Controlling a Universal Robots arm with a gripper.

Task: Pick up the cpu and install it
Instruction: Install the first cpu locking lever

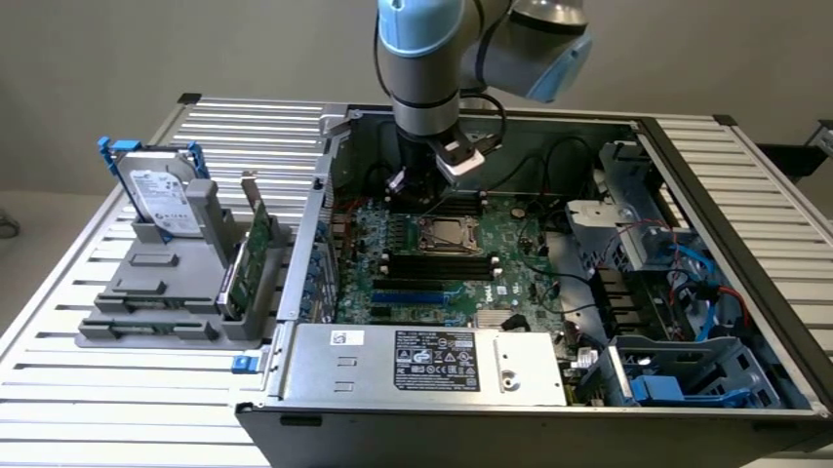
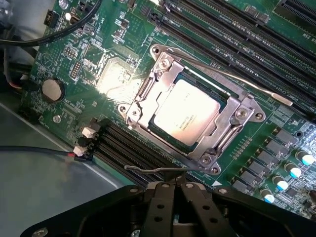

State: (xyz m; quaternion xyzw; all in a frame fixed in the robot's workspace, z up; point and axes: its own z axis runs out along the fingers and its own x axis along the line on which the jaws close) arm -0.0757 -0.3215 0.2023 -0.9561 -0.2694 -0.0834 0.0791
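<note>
Black end effector sits at the bottom edge of the wrist view, nearest the lens, fingers pressed together, nothing between them. Just beyond its tip a thin metal lever of the socket lies across the green motherboard. Past that, cpu sits in the socket at frame centre, silvery top with faint printed lines, tan rim showing at its edges, framed by the metal socket bracket with screws at its corners. A second long lever runs along the far side of the bracket. Black memory slots fill the upper right of the wrist view, more slots lie on the near side of the socket. Round coin cell sits at left, a black cable loops over the upper left corner, a row of capacitors at lower right.

Exterior view: end effector hangs from the blue-grey arm at top centre, inside the open computer case, just above the socket with the cpu. Power supply with label fills the lower centre. On the exterior view's left, on the slatted tabletop, a grey holder carries an upright hard drive with blue bracket and an upright green card.
</note>
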